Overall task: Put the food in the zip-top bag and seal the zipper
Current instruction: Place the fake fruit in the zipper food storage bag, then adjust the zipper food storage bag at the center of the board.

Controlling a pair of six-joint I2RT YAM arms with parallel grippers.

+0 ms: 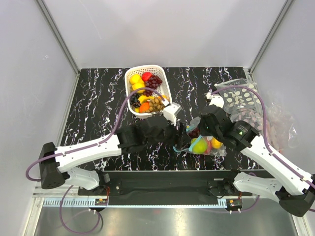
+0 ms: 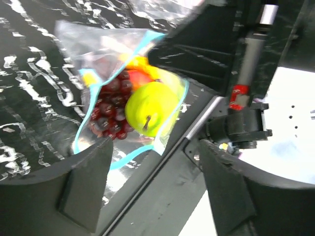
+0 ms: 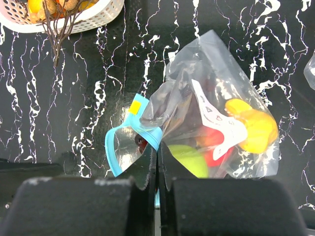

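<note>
Bulging bag (image 3: 206, 88), zipper (image 3: 149, 131) gaping.
My right end effector (image 3: 157, 173) pinches the zipper; my left end effector (image 2: 152, 189) hangs spread before grapes (image 2: 107, 114) and green fruit (image 2: 150, 108).

food (image 3: 189, 160) in zip-top bag (image 3: 211, 73), basket (image 1: 145, 67) behind — another bag (image 1: 243, 98) right

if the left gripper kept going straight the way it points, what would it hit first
Probably the zip-top bag: the open left gripper points at its mouth, the teal zipper rim nearest, the green fruit just behind it. Depth is unclear.
</note>
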